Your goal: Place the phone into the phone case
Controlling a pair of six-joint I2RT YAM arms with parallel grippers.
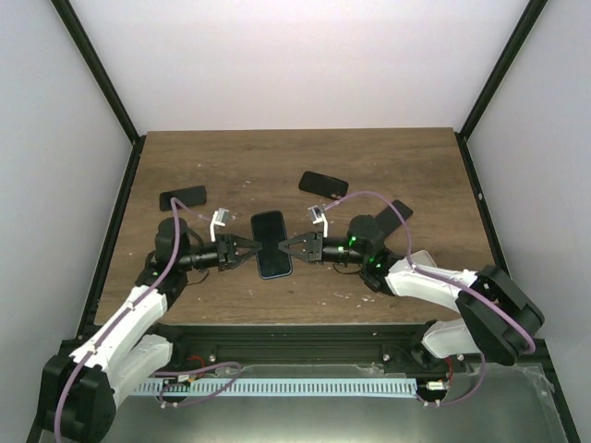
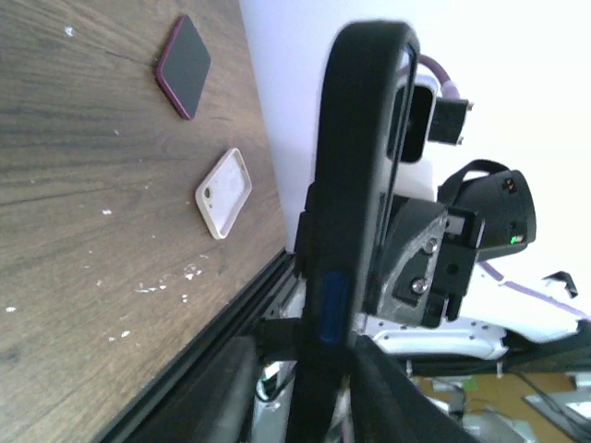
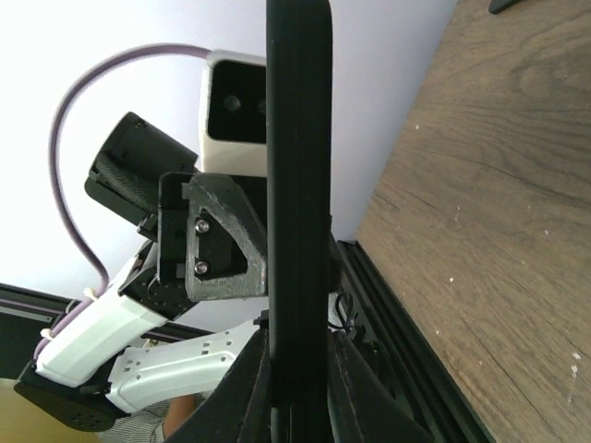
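While right claw (image 1: 288, 247) pinches phone (image 1: 271, 244) | left wrist shows white case (image 2: 223, 192)

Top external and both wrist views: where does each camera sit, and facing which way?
Top external: above and behind the bases, looking down at the table; both arms, left gripper, right gripper show.
Left wrist: on the left arm, facing the right gripper; own fingers below.
Right wrist: mirrored, facing the left gripper; own fingers below.
Shared: both wrist views show the phone edge-on.

Glossy black phone (image 1: 271, 245) — matt, scuffed wood-grain table (image 1: 388, 166)
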